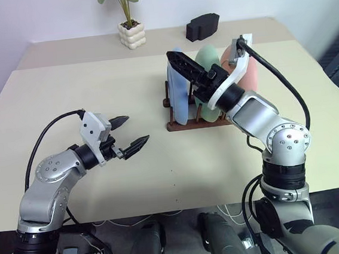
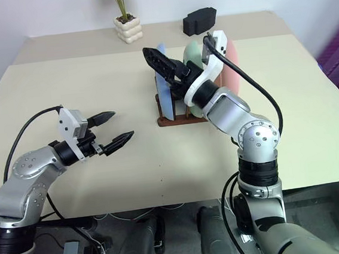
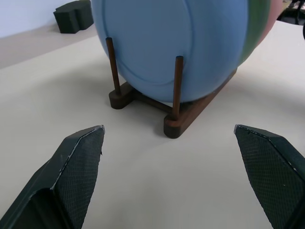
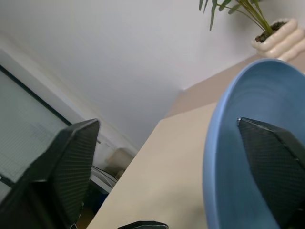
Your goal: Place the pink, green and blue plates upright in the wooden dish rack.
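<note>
Three plates upright in rack [image 1: 184,124]; right hand [image 4: 167,157] apart astride blue plate [image 1: 177,93]

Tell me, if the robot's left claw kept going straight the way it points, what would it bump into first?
Most likely the blue plate standing in the wooden rack: the left claw, jaws open, points right at it.

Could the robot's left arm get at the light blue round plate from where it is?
Probably yes. The left gripper, jaws open, faces the light blue round plate upright in the dark wooden dish rack, with bare table between them.
</note>
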Robot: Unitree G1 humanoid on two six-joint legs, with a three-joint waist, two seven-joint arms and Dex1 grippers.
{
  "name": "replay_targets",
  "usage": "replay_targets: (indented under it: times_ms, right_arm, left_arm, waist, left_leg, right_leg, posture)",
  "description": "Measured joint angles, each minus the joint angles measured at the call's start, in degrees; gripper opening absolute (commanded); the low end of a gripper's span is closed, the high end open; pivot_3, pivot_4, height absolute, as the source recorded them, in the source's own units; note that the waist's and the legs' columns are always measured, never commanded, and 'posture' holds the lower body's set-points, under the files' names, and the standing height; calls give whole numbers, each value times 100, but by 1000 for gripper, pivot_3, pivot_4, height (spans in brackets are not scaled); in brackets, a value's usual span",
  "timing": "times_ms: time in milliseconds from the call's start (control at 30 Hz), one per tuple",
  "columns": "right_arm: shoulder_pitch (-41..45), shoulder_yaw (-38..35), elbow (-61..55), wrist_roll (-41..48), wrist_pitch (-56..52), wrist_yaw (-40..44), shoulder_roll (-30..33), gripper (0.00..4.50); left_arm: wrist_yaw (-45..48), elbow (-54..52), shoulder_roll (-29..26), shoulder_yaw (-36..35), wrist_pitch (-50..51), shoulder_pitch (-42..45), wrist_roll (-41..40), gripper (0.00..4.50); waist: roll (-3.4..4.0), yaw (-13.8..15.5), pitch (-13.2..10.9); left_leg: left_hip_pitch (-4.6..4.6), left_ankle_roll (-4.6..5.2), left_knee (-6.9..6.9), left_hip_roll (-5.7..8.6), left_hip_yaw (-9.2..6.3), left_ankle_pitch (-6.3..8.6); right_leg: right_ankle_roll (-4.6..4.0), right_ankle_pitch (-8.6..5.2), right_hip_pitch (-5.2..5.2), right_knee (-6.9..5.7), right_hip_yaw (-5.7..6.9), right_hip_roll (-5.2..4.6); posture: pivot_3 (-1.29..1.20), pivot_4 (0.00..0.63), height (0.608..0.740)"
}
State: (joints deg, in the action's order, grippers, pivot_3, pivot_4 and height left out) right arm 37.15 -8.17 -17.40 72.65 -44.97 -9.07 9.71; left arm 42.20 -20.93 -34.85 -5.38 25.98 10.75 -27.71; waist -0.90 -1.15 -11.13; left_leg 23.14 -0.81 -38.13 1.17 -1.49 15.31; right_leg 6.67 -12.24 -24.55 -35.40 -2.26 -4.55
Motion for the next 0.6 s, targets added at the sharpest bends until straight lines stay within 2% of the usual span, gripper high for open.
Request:
replay_targets:
  times_ms: [200, 333, 467, 533, 600]
  right_arm:
    - [13, 133, -179, -579, 72, 834, 513, 4455]
    - [47, 25, -351, -859, 323, 1792, 1102, 4455]
    - [-135, -313, -490, -1442, 772, 3126, 2331, 4455]
    - [-631, -679, -476, -1744, 1035, 3913, 3044, 4455]
    - [-1211, -1040, -372, -1947, 1189, 4566, 3478, 4455]
  left_arm:
    - [-12, -7, 1, 6, 2, -3, 0, 4500]
    - [-41, -8, 7, 10, 2, -32, 4, 4500]
    - [-118, -4, 11, -3, -3, -61, 31, 4500]
    - [-118, 2, 8, -17, -11, -93, 35, 4500]
    - [-114, 53, 0, -50, -29, -125, 71, 4500]
  waist:
    - [0, 2, 0]
    - [0, 13, 0]
    - [-1, 55, 0]
    - [-3, 68, 1]
    - [-3, 50, 1]
  left_leg:
    - [4, 0, 0, 0, 0, 0]
    - [7, 1, 0, 0, 0, 1]
    - [15, 6, -1, 2, -1, 4]
    - [17, 13, -1, 3, 0, 8]
    - [16, 18, 0, 2, 2, 10]
  right_leg:
    - [-5, -3, -1, 6, 1, 0]
    - [-5, -4, -1, 14, 2, 0]
    - [-9, -8, 2, 28, 8, -3]
    - [-6, -9, 4, 32, 9, -5]
    - [-3, -10, 4, 31, 8, -5]
  posture:
    - [0, 150, 733]
    - [0, 150, 733]
    - [0, 150, 733]
    - [0, 150, 733]
    - [0, 150, 733]
